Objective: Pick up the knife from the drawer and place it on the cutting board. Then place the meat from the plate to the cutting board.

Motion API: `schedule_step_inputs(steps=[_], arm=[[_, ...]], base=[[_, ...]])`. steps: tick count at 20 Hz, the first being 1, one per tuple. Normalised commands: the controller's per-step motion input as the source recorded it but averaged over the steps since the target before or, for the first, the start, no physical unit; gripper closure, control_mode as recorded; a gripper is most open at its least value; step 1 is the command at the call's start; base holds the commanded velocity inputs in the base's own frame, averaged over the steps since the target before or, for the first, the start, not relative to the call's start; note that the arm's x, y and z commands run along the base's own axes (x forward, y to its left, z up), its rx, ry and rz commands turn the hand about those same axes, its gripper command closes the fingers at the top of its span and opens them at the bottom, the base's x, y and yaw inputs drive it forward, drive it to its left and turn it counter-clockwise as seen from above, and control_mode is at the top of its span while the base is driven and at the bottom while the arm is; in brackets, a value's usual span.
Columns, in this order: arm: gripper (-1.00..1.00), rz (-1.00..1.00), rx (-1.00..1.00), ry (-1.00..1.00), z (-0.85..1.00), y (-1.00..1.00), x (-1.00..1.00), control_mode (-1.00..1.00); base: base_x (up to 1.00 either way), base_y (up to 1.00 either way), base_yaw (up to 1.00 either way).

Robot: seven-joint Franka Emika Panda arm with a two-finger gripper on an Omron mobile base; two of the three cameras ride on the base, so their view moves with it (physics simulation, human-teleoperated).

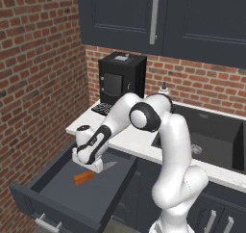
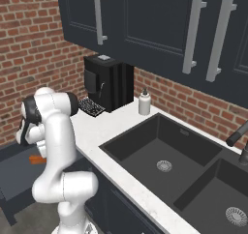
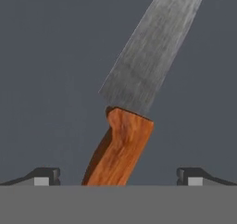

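The gripper (image 3: pixel 118 177) is hanging low inside the pulled-out drawer (image 1: pixel 62 198), its jaws spread wide and empty, one fingertip (image 3: pixel 44 176) on either side of the knife (image 3: pixel 134 112). The knife is lying flat on the drawer floor near the middle, orange-brown handle between the tips, blade pointing away toward the counter (image 1: pixel 129 140). A good grasp probably means lowering straight down, centring the handle between the tips, then closing on the handle rather than the blade.
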Motion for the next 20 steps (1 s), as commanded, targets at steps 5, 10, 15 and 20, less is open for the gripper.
schedule_step_inputs(steps=[5, 10, 15, 20], arm=[[-1.0, 0.0, -0.03, 0.0, -0.14, 0.1, 0.14, -1.0], [-1.0, 0.0, 0.0, 0.02, -0.15, 0.0, 0.02, -1.0], [-1.0, 0.0, 0.0, 0.07, -0.25, 0.0, 0.0, -1.0], [-1.0, 0.0, 0.0, 0.03, -0.23, 0.0, 0.0, -1.0]], base=[[0.0, 0.0, 0.0], [0.0, 0.0, 0.0], [0.0, 0.0, 0.0], [0.0, 0.0, 0.0]])
